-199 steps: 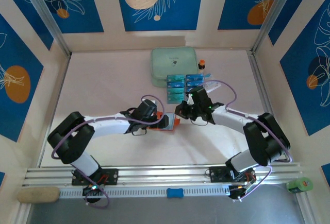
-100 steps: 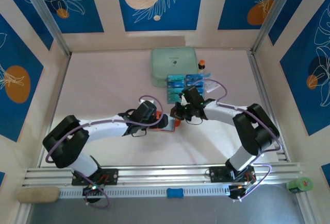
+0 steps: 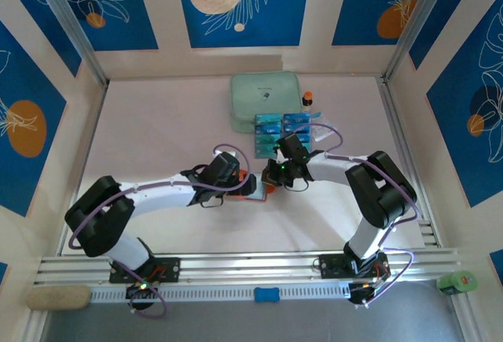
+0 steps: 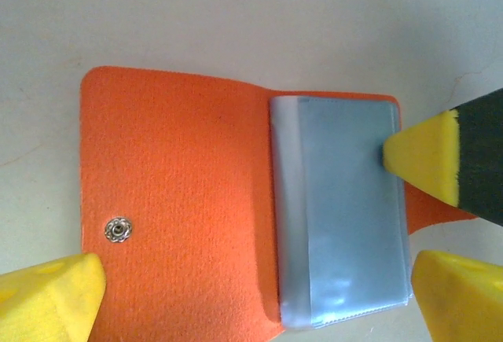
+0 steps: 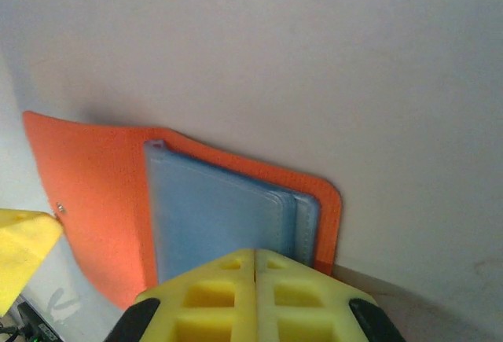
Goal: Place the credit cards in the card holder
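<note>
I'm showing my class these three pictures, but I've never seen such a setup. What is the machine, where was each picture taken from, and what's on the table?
Two white robot arms are bolted at the near edge of a table. One picture looks down from above; the other two come from wrist cameras. An orange card holder lies open. The left claw stands open astride it; the shut right claw has its tip at the grey sleeves inside. Teal credit cards wait near a green case.
</note>
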Available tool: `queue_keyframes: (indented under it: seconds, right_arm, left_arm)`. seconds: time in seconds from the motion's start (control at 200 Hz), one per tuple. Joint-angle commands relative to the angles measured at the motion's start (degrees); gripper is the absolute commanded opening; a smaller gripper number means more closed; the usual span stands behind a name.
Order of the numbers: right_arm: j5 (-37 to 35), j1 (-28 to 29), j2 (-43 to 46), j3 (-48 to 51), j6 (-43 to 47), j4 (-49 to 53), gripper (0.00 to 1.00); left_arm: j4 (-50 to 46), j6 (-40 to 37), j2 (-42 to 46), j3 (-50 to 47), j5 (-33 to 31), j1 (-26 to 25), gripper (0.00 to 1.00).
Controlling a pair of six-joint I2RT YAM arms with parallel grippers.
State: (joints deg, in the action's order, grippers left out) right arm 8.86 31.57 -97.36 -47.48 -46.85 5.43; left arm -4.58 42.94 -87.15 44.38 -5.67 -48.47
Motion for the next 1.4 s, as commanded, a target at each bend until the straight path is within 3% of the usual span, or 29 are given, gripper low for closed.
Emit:
queue_keyframes:
  seconds: [0.0,0.655,1.395]
  right_arm:
    - [0.5,-0.5,-0.7,-1.3,1.3,0.7,0.00]
    - [7.1,-1.4,-4.7,-2.6,1.4,-1.9,0.00]
    - [9.5,0.2,-6.2,-3.5,-1.0,-4.3,0.00]
  left_arm:
    - [-1.9,-3.1,-0.9,2.9,-0.4,-0.5,1.00]
    - [-0.3,-5.8,-5.7,0.1,0.2,-0.5,1.00]
    - [0.0,-5.0,-6.0,-1.9,-1.9,-0.5,1.00]
